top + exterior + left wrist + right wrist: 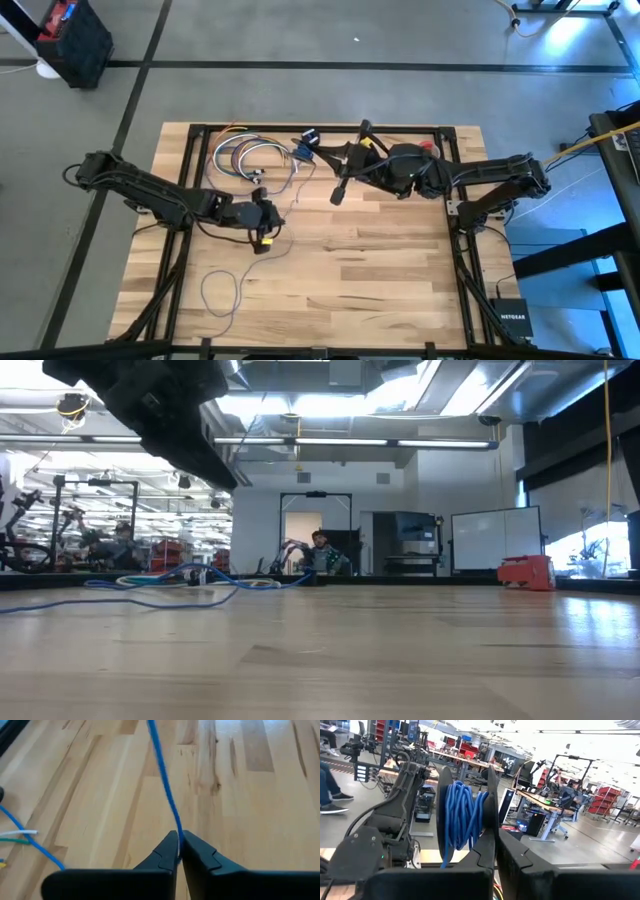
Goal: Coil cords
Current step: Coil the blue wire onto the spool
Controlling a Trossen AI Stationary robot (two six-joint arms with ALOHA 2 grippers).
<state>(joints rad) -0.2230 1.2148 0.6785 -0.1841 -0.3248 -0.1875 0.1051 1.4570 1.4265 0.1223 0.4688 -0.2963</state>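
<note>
The left gripper (178,851) is closed on the thin blue cord (162,770) above the table (380,260). The right gripper (492,847) is shut, raised at the far edge, wound cord seen before it. The cord should be fed under light, even tension so no kinks form.

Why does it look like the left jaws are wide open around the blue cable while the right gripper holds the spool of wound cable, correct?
Not quite. The left gripper isn't open: the left wrist view shows its jaws pinched shut on the blue cable. The rest holds: the right gripper is shut on the spool of wound cable.
</note>
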